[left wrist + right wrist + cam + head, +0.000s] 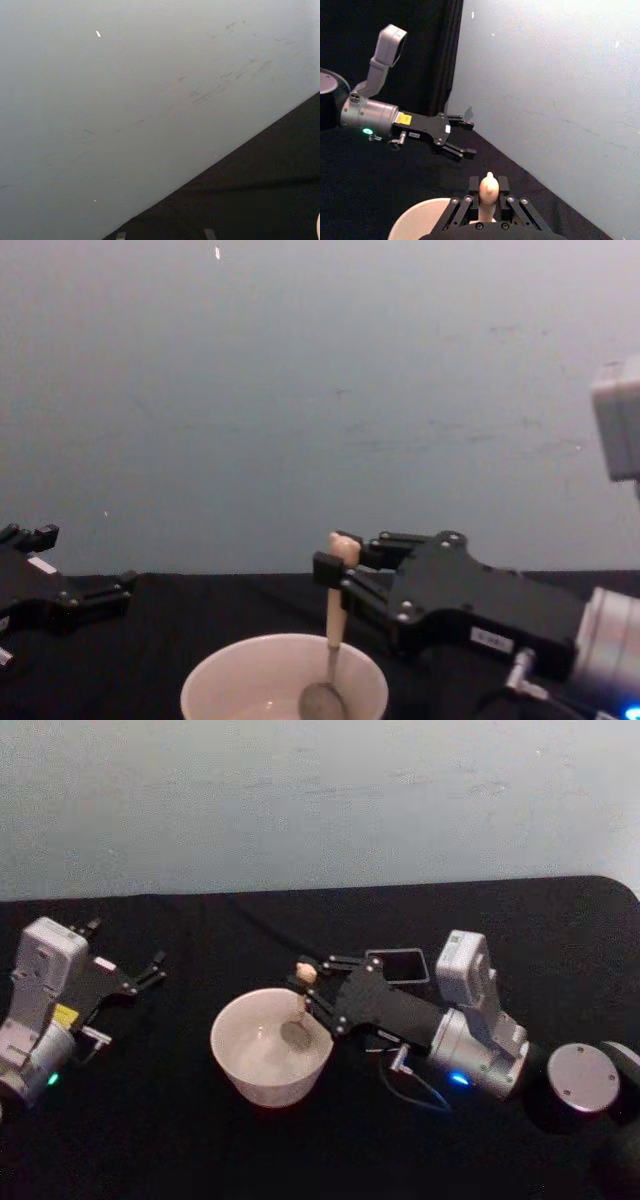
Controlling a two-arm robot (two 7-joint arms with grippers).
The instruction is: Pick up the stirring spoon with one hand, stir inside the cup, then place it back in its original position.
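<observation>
On black tablecloth (180,1140), near centre: wide cream-white cup (268,1088), upright. Inside it, standing almost vertical: stirring spoon (333,615), grey metal bowl down near the cup's floor. Pale beige handle rising past the rim on the cup's right-hand side, bear head topmost.

Pinched just under that bear head by the right gripper (335,575), fingers pressed against the handle from both sides. Extended in from the right, low over the table, fingertips above the cup's rim, wrist back toward the near right.

Behind that gripper, farther from the robot and right of the cup: dark grey square holder (400,953), open top showing, standing apart from the cup. Cannot tell whether touching the gripper's body.

Far left of table: left gripper (150,972), well apart from the cup. Fingers spread, nothing between them, pointed toward the table's middle.

Beyond the table's far edge: plain pale blue-grey wall (320,390), faintly scuffed.
</observation>
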